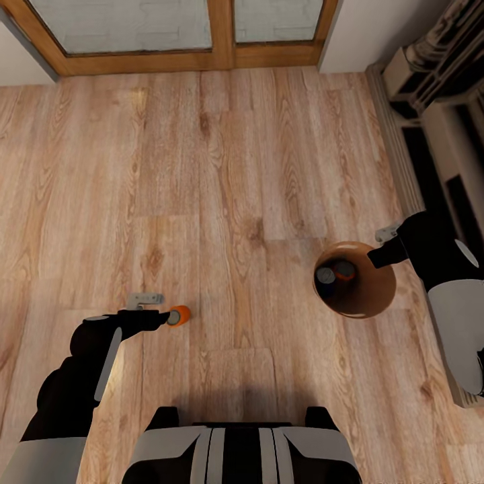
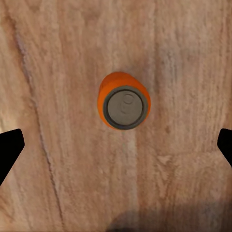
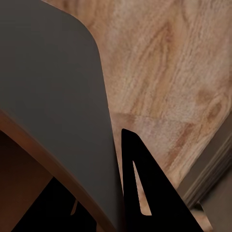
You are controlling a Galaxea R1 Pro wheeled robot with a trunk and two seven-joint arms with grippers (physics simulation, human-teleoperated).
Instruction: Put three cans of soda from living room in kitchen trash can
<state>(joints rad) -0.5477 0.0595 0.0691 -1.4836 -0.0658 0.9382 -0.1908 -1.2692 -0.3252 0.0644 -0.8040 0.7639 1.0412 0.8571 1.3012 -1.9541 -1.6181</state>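
One can of soda (image 1: pixel 178 314) (image 2: pixel 123 101), orange with a grey top, sits on the light wood floor at the lower left. My left gripper (image 1: pixel 160 309) (image 2: pixel 116 150) hangs just beside and over it, open, its dark fingertips (image 2: pixel 9 150) spread far wider than the can. The round brown tash can (image 1: pixel 366 296) stands on the floor at the right, and two more soda cans (image 1: pixel 335 273) lie in its dark inside. My right gripper (image 1: pixel 384 246) (image 3: pixel 92 164) is at the bin's far rim, shut on the bin wall (image 3: pixel 58 96), one finger (image 3: pixel 140 188) outside it.
Wood-framed glass doors (image 1: pixel 222 40) run along the far wall. A grey and black piece of furniture (image 1: pixel 437 128) lines the right side, close behind the right arm. Open plank floor (image 1: pixel 235 188) lies between the can and the bin. My own base (image 1: pixel 242 450) is at the bottom.
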